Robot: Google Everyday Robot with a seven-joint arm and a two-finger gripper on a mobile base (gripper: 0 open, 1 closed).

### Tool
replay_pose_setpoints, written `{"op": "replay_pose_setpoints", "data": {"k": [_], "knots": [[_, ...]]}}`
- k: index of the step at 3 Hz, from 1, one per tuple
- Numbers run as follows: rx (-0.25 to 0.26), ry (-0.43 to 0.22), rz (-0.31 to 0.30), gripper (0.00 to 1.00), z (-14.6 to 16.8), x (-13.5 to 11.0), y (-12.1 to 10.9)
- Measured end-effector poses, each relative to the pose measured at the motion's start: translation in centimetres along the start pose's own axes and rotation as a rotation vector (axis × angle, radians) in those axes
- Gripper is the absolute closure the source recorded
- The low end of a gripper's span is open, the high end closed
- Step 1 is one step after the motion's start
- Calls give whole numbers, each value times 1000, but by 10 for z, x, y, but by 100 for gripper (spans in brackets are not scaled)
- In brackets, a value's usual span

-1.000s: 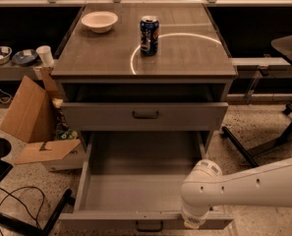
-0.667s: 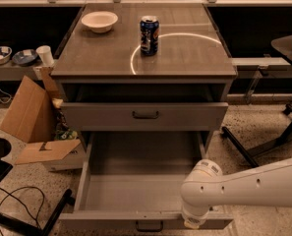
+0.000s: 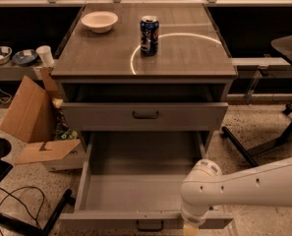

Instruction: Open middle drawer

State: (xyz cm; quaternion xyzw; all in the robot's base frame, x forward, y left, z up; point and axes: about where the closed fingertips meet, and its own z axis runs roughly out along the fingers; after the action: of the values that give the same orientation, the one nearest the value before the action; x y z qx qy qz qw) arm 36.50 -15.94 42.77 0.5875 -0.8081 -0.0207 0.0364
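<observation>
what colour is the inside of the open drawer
Plain grey, best seen in the camera view. The gripper is low at the middle drawer's front edge.

Middle drawer (image 3: 135, 191) pulled far out, grey inside showing. Gripper (image 3: 191, 229) low at its front panel, right of the handle (image 3: 149, 225).

White arm (image 3: 253, 186) level, low; gripper (image 3: 193, 229), apparently downward, at bottom edge.

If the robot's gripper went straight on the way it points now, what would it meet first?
The gripper points down at the bottom edge, by the front panel of the open grey metal middle drawer. Probably that panel's rim first, right of its dark bar handle; depth is unclear.
</observation>
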Motion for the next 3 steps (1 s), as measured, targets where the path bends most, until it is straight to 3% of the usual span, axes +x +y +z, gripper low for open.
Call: {"op": "replay_pose_setpoints", "data": {"k": [1, 2, 3], "knots": [[-2, 12, 7, 0, -9, 7, -6], [7, 21, 40, 0, -52, 25, -14], [25, 20, 73, 0, -142, 55, -19]]}}
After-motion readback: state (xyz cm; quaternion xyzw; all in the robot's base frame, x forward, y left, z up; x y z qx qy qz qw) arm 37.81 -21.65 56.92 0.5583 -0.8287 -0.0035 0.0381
